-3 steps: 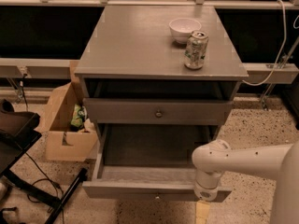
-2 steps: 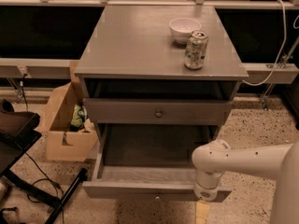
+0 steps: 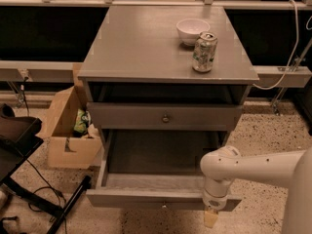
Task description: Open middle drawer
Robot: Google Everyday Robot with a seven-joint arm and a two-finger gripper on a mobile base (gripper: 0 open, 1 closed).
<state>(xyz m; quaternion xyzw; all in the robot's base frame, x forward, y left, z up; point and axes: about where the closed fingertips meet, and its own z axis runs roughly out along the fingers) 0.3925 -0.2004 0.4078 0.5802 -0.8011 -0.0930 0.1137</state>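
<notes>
- Grey cabinet (image 3: 141, 43) in centre of scene; middle drawer (image 3: 141, 198) sits low and near, pulled well out toward the camera, with its deep grey box open to view and nothing visible inside.
- Drawer above it (image 3: 122, 116) is shut, small round knob (image 3: 165, 118) at the centre of its front. Whatever is below the open drawer is hidden by it.
- Gripper (image 3: 210, 217) is at the near right, just below and in front of the right end of the middle drawer's front panel, hanging down from the white arm (image 3: 258, 167) that comes in from the right edge.
- Cannot tell whether the gripper is released or clenched; it is low in the view. It is off to the right of the front's centre, and whether it touches the front edge is unclear.
- Step, as a judgement: the pull looks done or nearly done, since the drawer is out far enough to count as open. This reads as the end of the pull or the let-go stage.
- Next move calls for: let go if there is any grip, then back the arm off toward the near right without knocking the front panel or nudging the drawer inward.
- Off-task: white bowl (image 3: 192, 30) and drink can (image 3: 204, 51) on the far right of the cabinet top, cardboard box (image 3: 68, 140) on the floor at left. All are well apart from the gripper.
</notes>
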